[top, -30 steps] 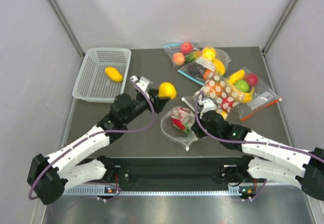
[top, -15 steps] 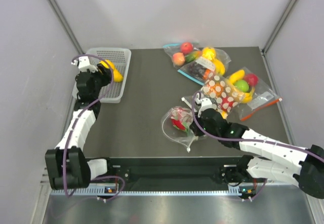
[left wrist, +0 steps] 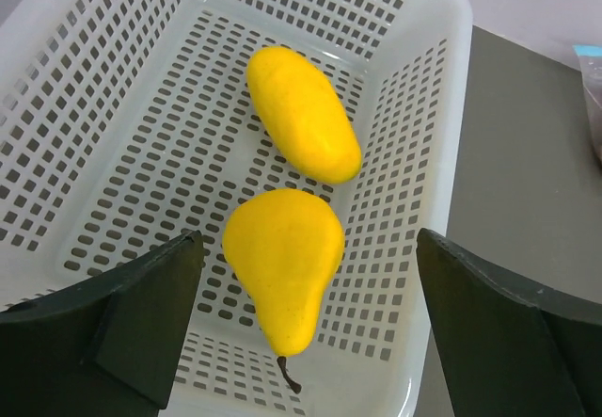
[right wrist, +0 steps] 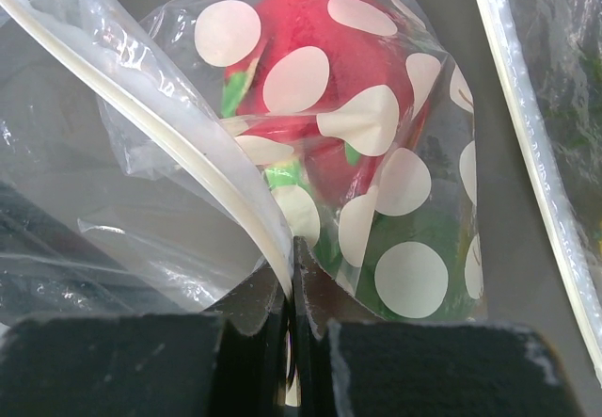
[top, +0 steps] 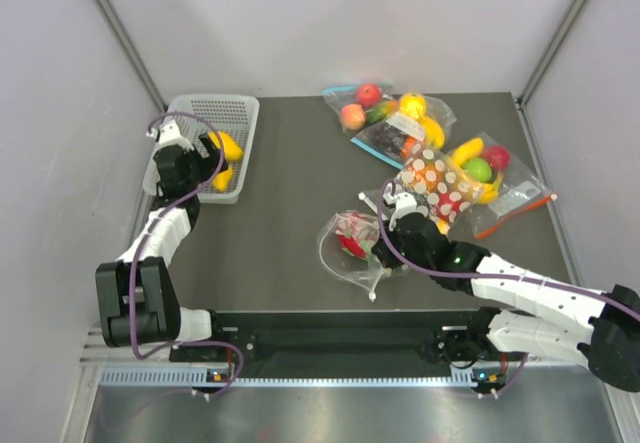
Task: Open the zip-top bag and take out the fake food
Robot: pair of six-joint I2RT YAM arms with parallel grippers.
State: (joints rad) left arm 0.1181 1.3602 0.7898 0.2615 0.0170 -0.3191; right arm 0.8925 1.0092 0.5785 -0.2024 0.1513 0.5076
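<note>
Left wrist view showed the left hand with its fingers spread wide above the white perforated plastic basket. A glossy yellow plastic pear lay below it, free of both fingers, just beside a longer yellow plastic fruit. The right hand was closed tight on the pale zip rim of the floppy transparent zip-top bag with white polka dots. This bag lay near the front middle of the desk, well apart from the basket at the far left corner. Inside it a red glossy piece of fake food with green leaves could be seen.

In my judgement, the unloading step was finished for the pear and the red piece was the next one. To do it well, the right hand should keep its pinch and hold the rim a little up, so that the mouth does not fall flat. The left hand should come back wide, enter through the mouth and take the red piece by its body, not the leaves or the plastic film.

The desk was dark grey and matt, between plain pale walls. Other filled bags lay at the far right.
</note>
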